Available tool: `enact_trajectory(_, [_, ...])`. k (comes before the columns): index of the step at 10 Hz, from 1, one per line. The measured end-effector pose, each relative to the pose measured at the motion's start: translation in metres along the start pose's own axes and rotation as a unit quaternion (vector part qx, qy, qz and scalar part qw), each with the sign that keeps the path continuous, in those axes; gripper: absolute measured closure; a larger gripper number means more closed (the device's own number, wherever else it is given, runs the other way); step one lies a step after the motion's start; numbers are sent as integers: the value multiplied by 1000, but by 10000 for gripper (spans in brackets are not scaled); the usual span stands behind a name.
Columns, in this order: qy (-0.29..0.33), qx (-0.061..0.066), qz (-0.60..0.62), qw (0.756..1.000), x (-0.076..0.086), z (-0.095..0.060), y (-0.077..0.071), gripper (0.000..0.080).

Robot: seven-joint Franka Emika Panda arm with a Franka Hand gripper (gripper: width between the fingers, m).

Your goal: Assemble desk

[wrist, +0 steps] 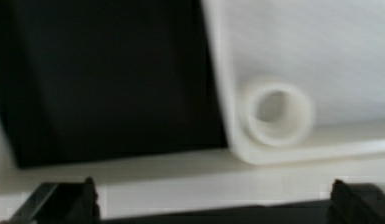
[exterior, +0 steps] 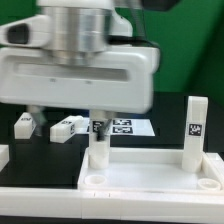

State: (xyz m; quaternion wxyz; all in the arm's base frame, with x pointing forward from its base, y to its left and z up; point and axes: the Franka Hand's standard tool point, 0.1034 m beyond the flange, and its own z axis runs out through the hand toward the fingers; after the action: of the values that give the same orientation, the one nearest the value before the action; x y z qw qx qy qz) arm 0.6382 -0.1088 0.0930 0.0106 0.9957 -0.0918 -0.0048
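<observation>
Hovering over the desk panel (exterior: 120,200) at lower frame, the hand (wrist: 210,204) is seen spread wide and empty. One leg (exterior: 195,130) is stood upright at right; a loose leg (exterior: 65,128), middle left, is judged due for grasping next.

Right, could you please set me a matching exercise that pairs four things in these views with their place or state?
Things:
1. tall white square-section tagged leg
2. loose white tagged leg
3. flat white marker board
4. two-finger gripper

Places or states:
A. open, holding nothing
B. lying on its side towards the exterior view's left
C. standing upright at a corner of the white rimmed plastic panel
D. printed with several tags, flat behind the panel

Pairs: 1-C, 2-B, 3-D, 4-A
</observation>
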Motion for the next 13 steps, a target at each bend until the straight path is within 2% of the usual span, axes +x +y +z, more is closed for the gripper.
enact_trajectory(1, [-6, 7, 20, 1000, -8, 2, 19, 151])
enact_trajectory(2, [-9, 11, 28, 1000, -16, 6, 32, 151])
enact_trajectory(7, [-11, 10, 32, 999, -18, 7, 33, 151])
enact_trajectory(8, [-15, 9, 44, 999, -27, 9, 46, 151])
enact_trajectory(9, [-23, 9, 65, 998, -46, 10, 60, 151])
enact_trajectory(10, [-34, 17, 89, 995, -67, 11, 73, 151])
enact_trajectory(12, [-45, 23, 105, 993, -85, 14, 78, 151])
enact_trajectory(13, [-43, 22, 103, 994, -82, 14, 77, 151])
